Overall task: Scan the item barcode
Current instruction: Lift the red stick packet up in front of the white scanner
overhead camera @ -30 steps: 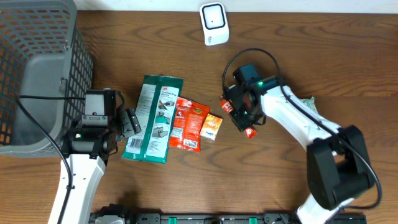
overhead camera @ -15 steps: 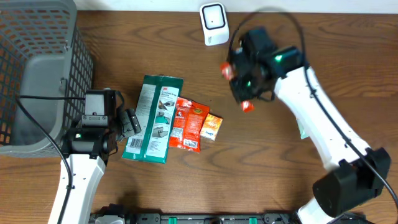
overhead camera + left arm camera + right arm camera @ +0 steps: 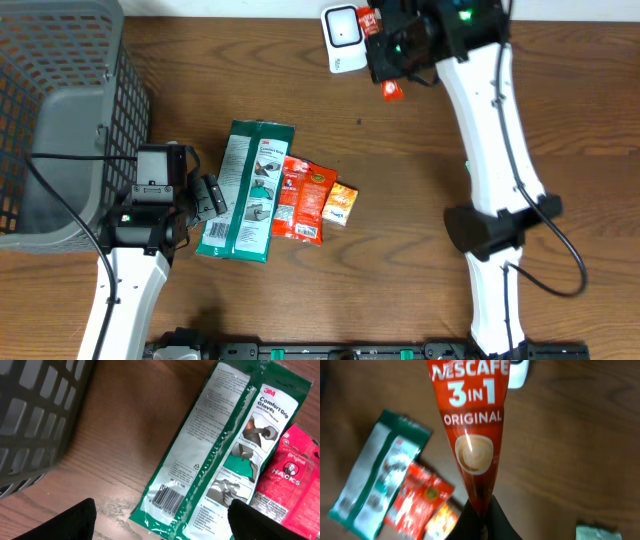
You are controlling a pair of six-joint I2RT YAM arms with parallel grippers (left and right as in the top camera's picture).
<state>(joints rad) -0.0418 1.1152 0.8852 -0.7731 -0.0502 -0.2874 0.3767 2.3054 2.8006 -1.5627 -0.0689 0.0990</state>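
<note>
— Red laminated film, that "Nescafé 3 in 1" stick sachet (image 3: 470, 435): how do you reckon it handles?

— Light as anything, I'd say, and limp. Powder inside gives it a little body, but the glossy skin looks slippery and would crease or bow if squeezed mid-length. The flat sealed end is the sensible place to take hold, but the right tool (image 3: 481, 510) has it near mid-length: fingers pressed together on the middle, both ends standing free.

— And where is it over the brown wooden counter (image 3: 400, 230)?

— Up off the wood, at the far edge, just beside the small white box-shaped scanner (image 3: 343, 38). Whether the barcode faces the scanner's window I cannot tell; the wrist view shows only the printed front.

— The left tool (image 3: 208, 196)?

— Spread wide and gripping nothing, hanging just beside the long green plastic glove pack (image 3: 247, 190), whose own barcode shows near its lower end.

— What differs from a second ago?

— Only the right arm. Then it sat mid-counter, to the right of the red candy packet (image 3: 303, 200) and the small orange packet (image 3: 341, 203); now it is stretched right up to the scanner with the sachet. The left arm, the packets and the grey mesh basket (image 3: 60, 100) lie as they did.
</note>
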